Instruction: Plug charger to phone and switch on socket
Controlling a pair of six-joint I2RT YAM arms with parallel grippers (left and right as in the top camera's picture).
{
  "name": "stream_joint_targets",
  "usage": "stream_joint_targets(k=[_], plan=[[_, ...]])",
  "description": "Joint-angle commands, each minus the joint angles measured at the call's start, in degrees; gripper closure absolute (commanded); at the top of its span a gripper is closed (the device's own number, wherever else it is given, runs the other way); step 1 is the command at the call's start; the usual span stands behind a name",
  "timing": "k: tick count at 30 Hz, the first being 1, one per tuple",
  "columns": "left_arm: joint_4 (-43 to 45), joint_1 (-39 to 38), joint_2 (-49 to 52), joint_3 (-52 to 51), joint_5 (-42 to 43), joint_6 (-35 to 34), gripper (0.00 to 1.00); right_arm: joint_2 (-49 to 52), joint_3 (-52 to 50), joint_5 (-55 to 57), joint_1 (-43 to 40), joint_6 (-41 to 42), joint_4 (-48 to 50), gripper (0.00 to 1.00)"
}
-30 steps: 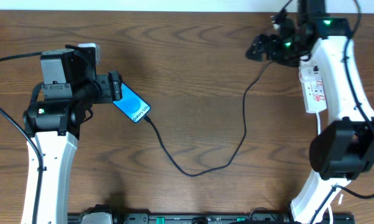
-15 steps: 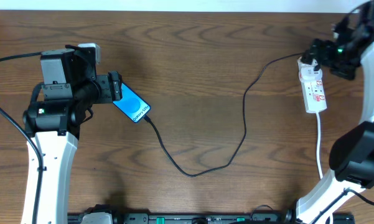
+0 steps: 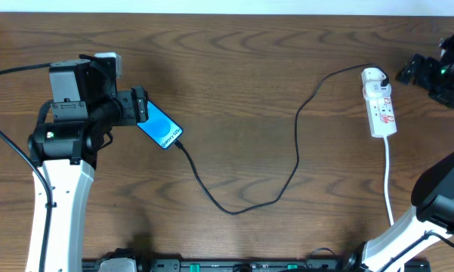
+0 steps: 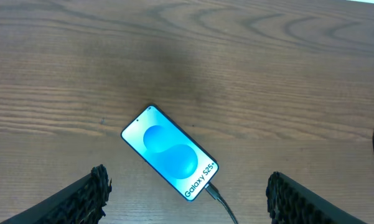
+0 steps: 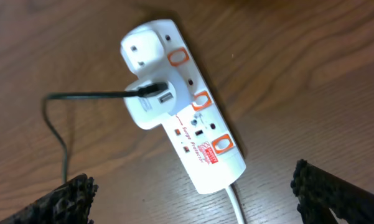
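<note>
Presently, the phone [image 3: 160,126] lies flat, screen up, toward the left edge of the worktop [image 3: 234,60]. The charger [image 3: 234,210] tip appears seated in its lower end. The left gripper [image 3: 140,105] hovers well above the table, near the phone's far-left end. Its jaws are wide apart with the phone ahead of them, and they clamp nothing.

The socket [image 3: 380,102] lies near the far right corner, its white cord [image 3: 389,174] running toward the near edge. The charger's other end enters an adapter [image 5: 146,102] plugged into the socket. The right gripper [image 3: 414,73] is clear of the socket, toward the right edge, jaws fully spread and empty.

Assessment: plugging looks complete. Switching cannot be confirmed, because the position of the three red-ringed switches [image 5: 201,99] is not legible.

Risks noted:
1. Wrong switch pressed. The three are alike and in a row, and the adapter crowds the middle one.
2. Spread jaws coming down could snag the adapter or the charger and loosen the connection.
3. The socket is unrestrained, so an off-vertical press would likely slide or turn it rather than trip the rocker.
4. If the left gripper brushes the phone, it could drag it and unseat the tip, though the charger's slack loop limits the strain.
</note>
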Motion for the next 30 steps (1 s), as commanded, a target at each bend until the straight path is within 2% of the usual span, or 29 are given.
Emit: stream_joint_targets(k=[1, 6, 12, 22, 30], plan=[[-0.13, -0.02, 0.37, 0.28, -0.55, 0.94, 0.18, -0.76, -4.85, -0.66, -0.09, -1.44, 3.23, 0.01], [-0.13, -0.02, 0.37, 0.28, -0.55, 0.94, 0.18, -0.76, -9.88, -2.64, 0.00, -1.46, 5.49, 0.01], [-0.13, -0.02, 0.37, 0.28, -0.55, 0.94, 0.18, -0.76, -11.50, -2.78, 0.31, -1.90, 6.49, 0.01], [-0.13, -0.02, 0.37, 0.28, -0.55, 0.94, 0.18, -0.76, -16.13, -8.17, 0.96, -2.34, 14.58, 0.01], [-0.13, -0.02, 0.37, 0.28, -0.55, 0.94, 0.18, -0.76, -18.03, -10.56, 1.05, -4.15, 15.80, 0.01]])
